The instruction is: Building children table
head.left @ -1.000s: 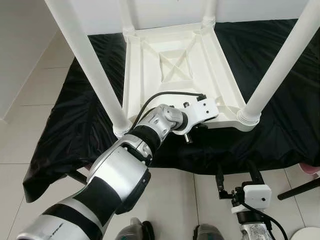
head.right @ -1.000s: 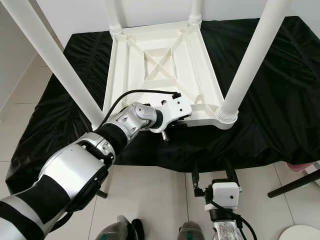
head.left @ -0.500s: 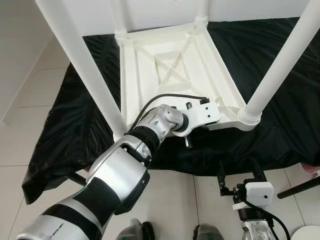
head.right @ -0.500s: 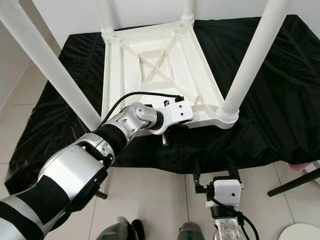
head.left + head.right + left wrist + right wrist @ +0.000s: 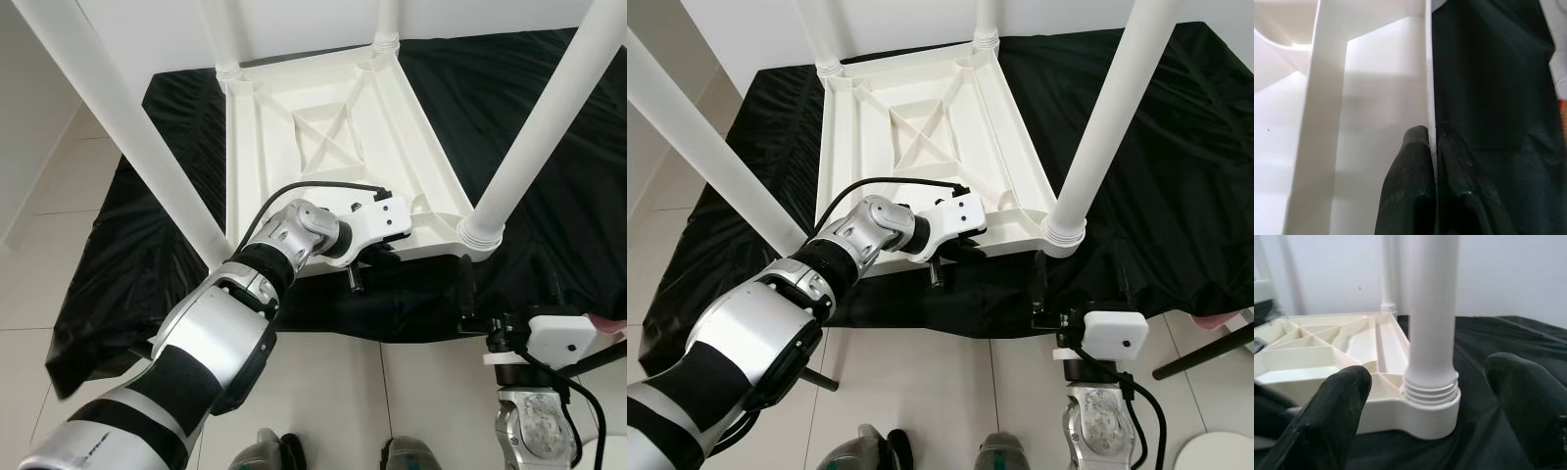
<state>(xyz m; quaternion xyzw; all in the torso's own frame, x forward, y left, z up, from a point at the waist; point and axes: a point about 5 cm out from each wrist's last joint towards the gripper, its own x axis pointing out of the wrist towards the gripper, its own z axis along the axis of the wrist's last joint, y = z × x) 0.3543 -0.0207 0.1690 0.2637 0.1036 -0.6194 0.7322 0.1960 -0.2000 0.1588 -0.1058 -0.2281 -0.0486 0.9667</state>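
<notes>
Four white legs stand up from the upturned children's table (image 5: 323, 147), which we see lying top-down on a black cloth (image 5: 157, 235). Our left arm reaches forward, its left gripper (image 5: 1434, 147) clenched on the table's thin near rim. Our right gripper (image 5: 1430, 396) is held low before the near right leg (image 5: 1432, 308), fingers spread wide, touching nothing. Tiled floor (image 5: 59, 245) lies around the cloth.
</notes>
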